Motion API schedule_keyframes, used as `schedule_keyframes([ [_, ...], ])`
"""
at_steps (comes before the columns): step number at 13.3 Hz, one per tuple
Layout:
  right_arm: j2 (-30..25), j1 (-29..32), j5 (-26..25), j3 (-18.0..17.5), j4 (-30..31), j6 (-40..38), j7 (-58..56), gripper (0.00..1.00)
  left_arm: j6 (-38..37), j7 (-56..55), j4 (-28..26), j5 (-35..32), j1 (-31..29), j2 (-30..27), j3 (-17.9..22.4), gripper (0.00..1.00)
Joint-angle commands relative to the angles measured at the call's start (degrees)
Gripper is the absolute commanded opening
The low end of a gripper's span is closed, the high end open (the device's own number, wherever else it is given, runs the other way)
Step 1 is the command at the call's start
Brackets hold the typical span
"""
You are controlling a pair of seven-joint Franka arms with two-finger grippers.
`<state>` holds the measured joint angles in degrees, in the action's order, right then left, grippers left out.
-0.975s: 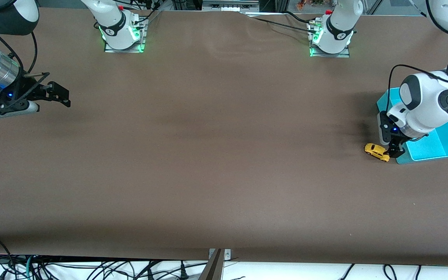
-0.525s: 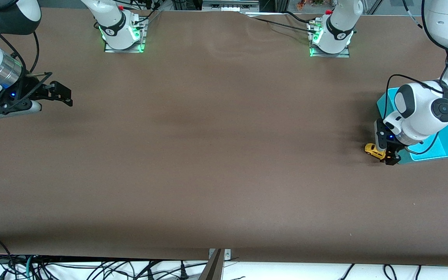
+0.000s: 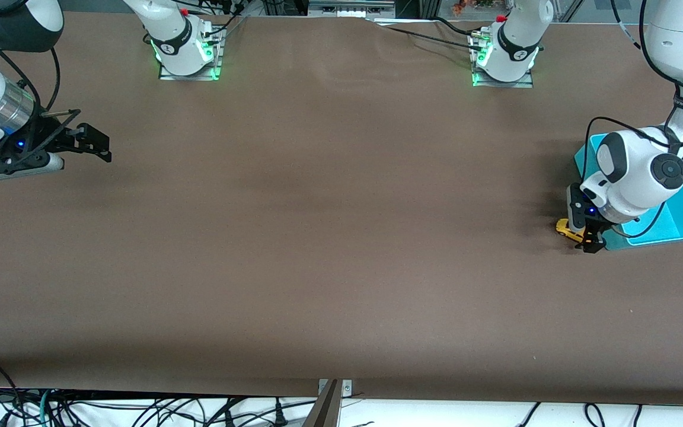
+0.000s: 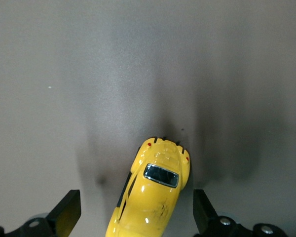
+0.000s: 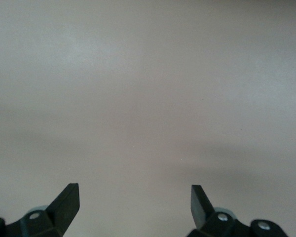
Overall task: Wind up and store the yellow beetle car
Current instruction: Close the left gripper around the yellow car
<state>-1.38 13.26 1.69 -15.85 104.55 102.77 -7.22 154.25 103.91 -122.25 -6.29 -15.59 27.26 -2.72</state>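
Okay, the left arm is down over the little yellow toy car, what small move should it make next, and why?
Probably close the left gripper on the tiny yellow beetle-shaped toy car. Its jaws stand open with the car between them on the brown table, not yet held. The right gripper waits open high over the bare table.

**A:** Lab, right? Definitely not somebody's house.

**B:** Yeah, robotics lab. Two white arms are bolted onto metal base plates (image 3: 190, 72) glowing green at about 11 and 1 o'clock, on one big table (image 3: 318, 237) covered in plain brown.

**A:** And that tangle of cables (image 3: 140, 409) spilling along the edge at 7 o'clock, plus more wiring and frame rails up at 12.
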Motion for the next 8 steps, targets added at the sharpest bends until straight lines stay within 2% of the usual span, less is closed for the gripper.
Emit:
schedule_keyframes([
  [1, 0.06, 0.01, 0.59, 0.03, -0.75, -0.73, -0.43, 1.00, 1.14, 0.94, -0.54, -0.92, 0.13, 0.08, 0.17, 0.99],
  [2, 0.41, -0.08, 0.51, -0.06, -0.75, -0.56, -0.43, 1.00, 1.14, 1.03, -0.54, -0.92, 0.13, -0.01, 0.17, 0.84],
  [3, 0.68, -0.08, 0.51, -0.14, -0.75, -0.29, -0.43, 1.00, 1.05, 1.90, -0.45, -0.83, 0.13, -0.10, 0.17, 0.54],
  [5, 0.86, -0.25, 0.51, -0.23, -0.75, 0.06, -0.43, 1.00, 0.88, 2.09, -0.10, -0.39, 0.21, -0.27, 0.17, 0.23],
  [6, 1.03, -0.34, 0.59, -0.23, -0.75, 0.06, -0.43, 1.00, 0.44, 2.00, 0.08, -0.22, 0.21, -0.45, 0.17, 0.15],
  [8, 1.30, -0.43, 0.59, -0.23, -0.75, -0.03, -0.51, 1.00, -2.00, 1.48, 0.43, -0.04, 0.65, -1.76, 0.08, 0.11],
])
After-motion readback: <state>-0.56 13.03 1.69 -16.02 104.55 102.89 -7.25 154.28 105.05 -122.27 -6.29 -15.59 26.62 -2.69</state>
